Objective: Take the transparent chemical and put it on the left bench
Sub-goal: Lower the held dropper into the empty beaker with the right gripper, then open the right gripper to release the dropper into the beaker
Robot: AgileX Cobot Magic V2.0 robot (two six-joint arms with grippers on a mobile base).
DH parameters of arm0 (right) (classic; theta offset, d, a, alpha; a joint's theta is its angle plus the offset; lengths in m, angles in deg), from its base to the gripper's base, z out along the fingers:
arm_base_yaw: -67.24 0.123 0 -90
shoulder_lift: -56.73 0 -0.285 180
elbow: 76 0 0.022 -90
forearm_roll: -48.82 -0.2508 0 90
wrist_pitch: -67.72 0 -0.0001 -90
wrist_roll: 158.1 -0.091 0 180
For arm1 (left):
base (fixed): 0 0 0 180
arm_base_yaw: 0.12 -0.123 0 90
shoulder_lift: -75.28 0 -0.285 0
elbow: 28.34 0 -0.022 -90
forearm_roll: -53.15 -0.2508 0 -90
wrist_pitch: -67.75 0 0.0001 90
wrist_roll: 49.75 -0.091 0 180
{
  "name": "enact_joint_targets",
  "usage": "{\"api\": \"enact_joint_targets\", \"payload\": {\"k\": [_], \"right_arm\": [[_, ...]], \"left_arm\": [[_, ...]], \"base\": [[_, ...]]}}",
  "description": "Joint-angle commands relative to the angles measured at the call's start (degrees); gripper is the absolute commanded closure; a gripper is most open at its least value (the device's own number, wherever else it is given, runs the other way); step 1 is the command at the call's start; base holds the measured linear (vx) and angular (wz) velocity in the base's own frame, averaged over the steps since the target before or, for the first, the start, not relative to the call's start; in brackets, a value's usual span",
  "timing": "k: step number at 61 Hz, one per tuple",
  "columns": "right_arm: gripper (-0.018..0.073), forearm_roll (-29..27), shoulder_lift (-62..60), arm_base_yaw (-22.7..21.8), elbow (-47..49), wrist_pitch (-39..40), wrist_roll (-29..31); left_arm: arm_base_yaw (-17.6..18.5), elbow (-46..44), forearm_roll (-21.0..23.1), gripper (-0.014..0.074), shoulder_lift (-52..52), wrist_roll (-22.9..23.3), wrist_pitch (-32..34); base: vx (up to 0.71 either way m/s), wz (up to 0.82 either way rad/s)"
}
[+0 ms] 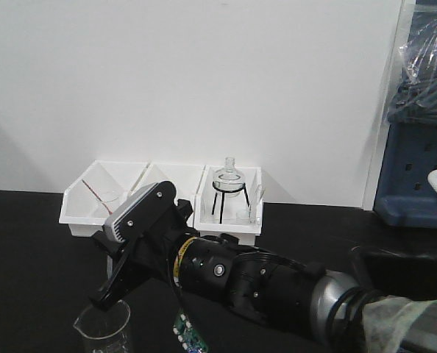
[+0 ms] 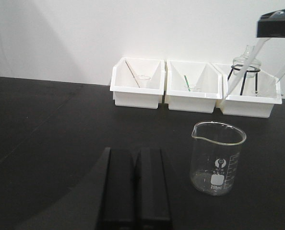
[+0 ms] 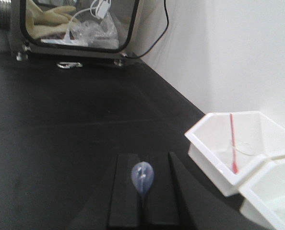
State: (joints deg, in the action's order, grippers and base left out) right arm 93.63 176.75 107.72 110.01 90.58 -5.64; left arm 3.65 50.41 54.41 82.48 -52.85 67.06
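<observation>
Right pincer (image 3: 143, 201) gripping clear pipette (image 3: 142, 177), beaker (image 2: 218, 157) below

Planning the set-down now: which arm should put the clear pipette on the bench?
Right. The right gripper is shut on the clear pipette, above the bench by the beaker. The left gripper is shut and empty.

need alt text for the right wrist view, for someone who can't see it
The right gripper is shut on a clear pipette, bulb end toward the camera, above a black bench. At right, against the white wall, a white bin holds a red-stained pipette; a glass-fronted box sits at the far end.
</observation>
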Motion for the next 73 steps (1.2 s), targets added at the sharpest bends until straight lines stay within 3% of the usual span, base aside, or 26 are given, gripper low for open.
{"api": "enact_joint_targets", "payload": {"k": [1, 10, 20, 44, 59, 73], "right_arm": [[0.0557, -1.30, -0.98, 0.09, 2.70, 5.14, -2.40], [0.0535, -1.19, 1.04, 0.09, 2.70, 4.68, -4.50], [0.0445, -1.13, 1.55, 0.09, 2.57, 4.21, -5.96], [0.0053, -1.14, 1.43, -0.02, 2.57, 0.07, -7.72], [0.0061, 2.02, -10.28, -0.02, -1.80, -9.00, -11.93], [0.0086, 2.06, -34.27, -0.10, -23.66, -15.23, -11.38]], "left_arm": [[0.10, 0.93, 0.04, 0.0600, -1.10, 0.45, 4.49], [0.10, 0.93, 0.04, 0.0600, -1.10, 0.45, 4.49], [0.10, 0.93, 0.04, 0.0600, -1.10, 0.45, 4.49], [0.10, 0.93, 0.04, 0.0600, -1.10, 0.45, 4.49], [0.10, 0.93, 0.04, 0.0600, -1.10, 0.45, 4.49], [0.10, 0.93, 0.04, 0.0600, -1.10, 0.45, 4.49]], "base": [[0.00, 0.00], [0.00, 0.00], [0.00, 0.00], [0.00, 0.00], [0.00, 0.00], [0.00, 0.00]]}}
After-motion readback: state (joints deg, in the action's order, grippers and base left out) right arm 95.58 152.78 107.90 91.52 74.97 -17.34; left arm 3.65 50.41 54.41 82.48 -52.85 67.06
